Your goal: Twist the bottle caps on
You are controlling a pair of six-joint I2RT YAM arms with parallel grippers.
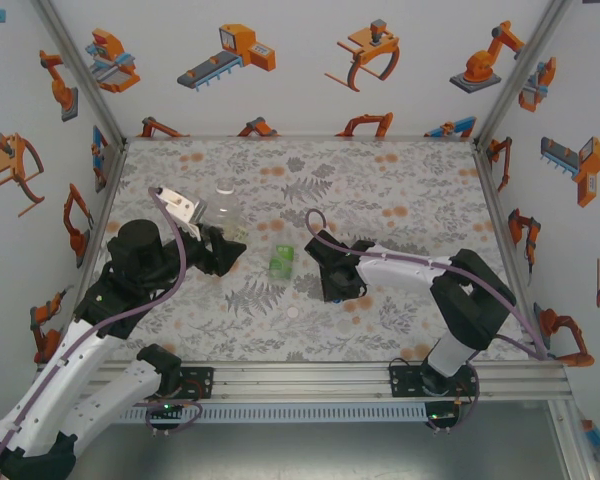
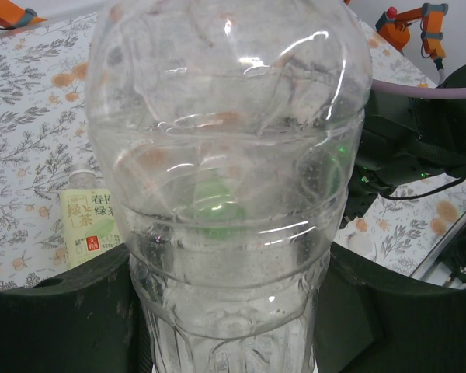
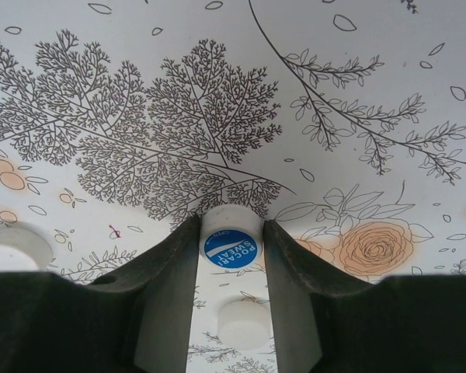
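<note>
My left gripper (image 1: 228,240) is shut on the lower body of the plain clear bottle (image 2: 229,155), which is held upright high above the table's left middle (image 1: 227,207); its neck has no cap. My right gripper (image 3: 231,233) is shut on a white bottle cap (image 3: 230,247) with a round blue label, one finger (image 3: 175,264) pressing each side, low over the table. A second white cap (image 3: 245,322) lies between the fingers nearer the wrist, and a third cap (image 3: 15,245) lies to the left. The green-labelled bottle (image 1: 281,260) sits between the two grippers. A bottle with a pale yellow-green label (image 2: 89,221) lies behind the clear one.
The floral table cover (image 1: 400,190) stretches open toward the back and right. A loose white cap (image 1: 293,312) lies near the front edge, left of the right gripper (image 1: 330,285). The right arm (image 2: 419,132) is well to the right of the clear bottle. Walls enclose three sides.
</note>
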